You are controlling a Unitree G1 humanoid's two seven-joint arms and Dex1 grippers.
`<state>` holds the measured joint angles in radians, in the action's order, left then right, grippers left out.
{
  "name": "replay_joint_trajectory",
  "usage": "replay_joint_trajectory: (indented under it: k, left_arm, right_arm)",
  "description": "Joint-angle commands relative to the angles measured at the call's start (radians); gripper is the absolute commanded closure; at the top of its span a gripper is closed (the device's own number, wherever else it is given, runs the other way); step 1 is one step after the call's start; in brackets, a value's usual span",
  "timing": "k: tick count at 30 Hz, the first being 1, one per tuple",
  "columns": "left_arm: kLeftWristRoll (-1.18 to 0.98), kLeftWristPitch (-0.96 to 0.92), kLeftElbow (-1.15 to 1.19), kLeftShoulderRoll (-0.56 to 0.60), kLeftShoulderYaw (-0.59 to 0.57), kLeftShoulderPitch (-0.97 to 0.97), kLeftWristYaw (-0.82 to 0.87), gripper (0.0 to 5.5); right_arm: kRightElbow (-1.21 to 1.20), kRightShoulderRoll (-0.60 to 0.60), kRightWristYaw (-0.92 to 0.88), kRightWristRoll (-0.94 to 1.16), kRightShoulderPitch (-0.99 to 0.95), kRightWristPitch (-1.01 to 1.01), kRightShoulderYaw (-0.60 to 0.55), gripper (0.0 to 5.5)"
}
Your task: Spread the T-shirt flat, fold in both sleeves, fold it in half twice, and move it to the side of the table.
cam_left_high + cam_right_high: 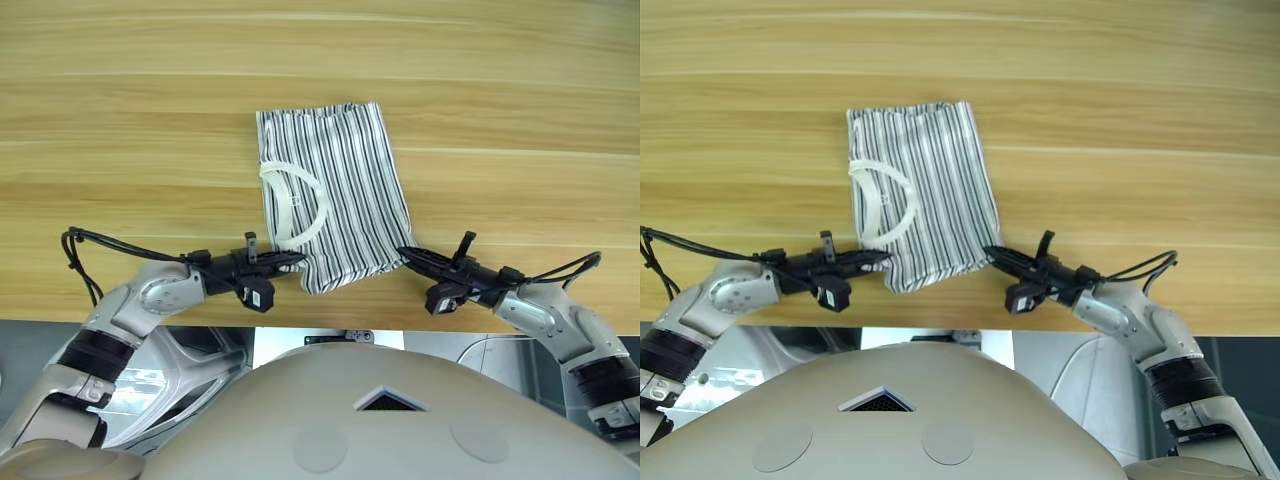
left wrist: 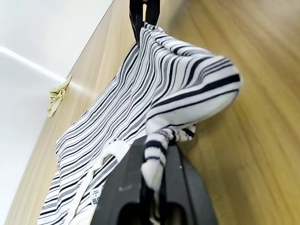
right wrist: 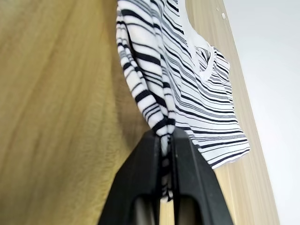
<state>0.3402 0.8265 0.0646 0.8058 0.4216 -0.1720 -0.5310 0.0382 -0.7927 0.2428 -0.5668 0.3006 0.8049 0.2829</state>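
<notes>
You have the wooden table [image 1: 120, 120] in front of you. The striped T-shirt [image 1: 345, 190] lies folded near its front edge, white collar [image 1: 300, 205] up. Your left gripper [image 1: 298, 259] is clamped on the shirt's near left corner, and your right gripper [image 1: 405, 252] pinches the near right corner.

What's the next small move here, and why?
The left claw and right claw are each shut on a near corner of the T-shirt, which lies as a narrow rectangle on the table, no sleeves sticking out. So probably: lift both together and carry that near edge over to the far edge.
</notes>
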Motion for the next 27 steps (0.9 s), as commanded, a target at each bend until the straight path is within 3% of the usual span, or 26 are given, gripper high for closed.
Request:
replay_joint_trajectory:
  k: [1,7,15,19,23,27]
  left_arm:
    - [0.018,-0.037,0.082,0.012,-0.006,-0.027,-0.012,5.45]
    - [-0.076,-0.009,0.041,0.002,-0.009,-0.064,-0.021,5.45]
    - [-0.249,-0.047,-0.385,0.071,-0.074,-0.428,0.009,5.45]
    - [-0.406,-0.109,-0.363,0.017,-0.123,-0.361,0.015,5.45]
    - [-0.579,-0.269,-0.251,-0.104,-0.18,-0.181,0.025,5.45]
    - [-0.553,-0.443,-0.127,-0.228,-0.188,-0.081,0.076,5.45]
  right_arm:
    - [-0.019,-0.006,0.031,0.099,-0.013,-0.008,-0.028,5.42]
    - [-0.079,-0.043,0.098,0.23,0.046,0.024,-0.03,5.42]
    - [-0.334,-0.178,0.228,0.549,0.292,0.0,-0.059,5.42]
    - [-0.292,-0.089,0.238,0.606,0.173,-0.056,-0.054,5.42]
    - [-0.19,0.073,0.225,0.638,-0.027,-0.166,-0.044,5.42]
    - [-0.071,0.214,0.228,0.632,-0.2,-0.278,-0.029,5.42]
